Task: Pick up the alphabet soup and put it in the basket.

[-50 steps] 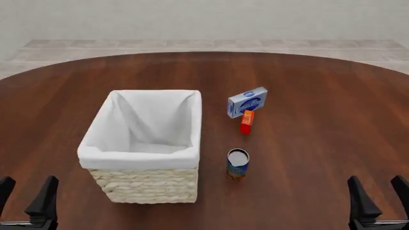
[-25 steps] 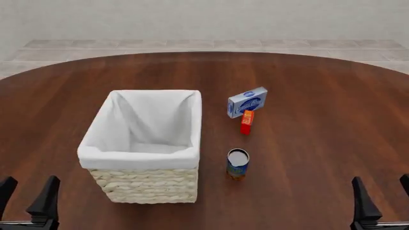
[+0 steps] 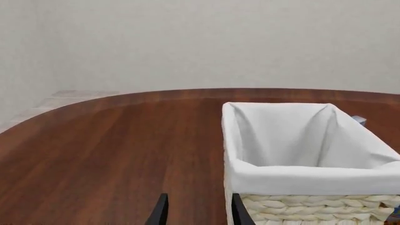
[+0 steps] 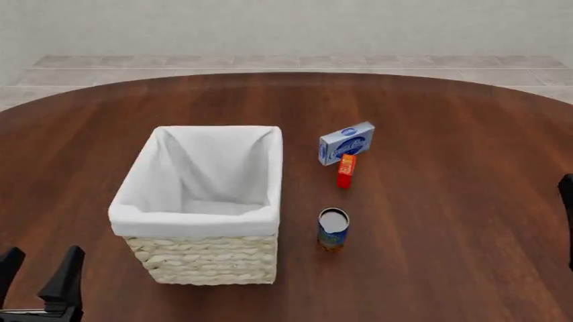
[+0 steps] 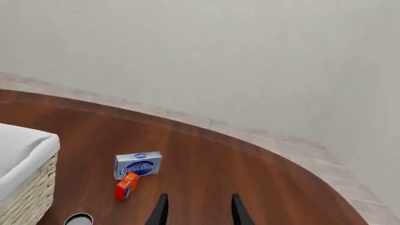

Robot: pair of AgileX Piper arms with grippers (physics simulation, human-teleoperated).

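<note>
Right hand (image 5: 196, 211) lifted, round wooden table (image 4: 447, 134), pale wall (image 4: 286, 27)

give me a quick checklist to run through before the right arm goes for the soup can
1. Soup can upright on the table: ok.
2. Space around the can: ok, it stands apart from the basket and the small red box.
3. Right gripper open: ok, with a gap between its fingers.
4. Right gripper lined up over the can: not ok, it sits at the front view's right edge.
5. Basket open to receive the can: ok.
6. Left gripper out of the way: ok, at the near left corner.
</note>
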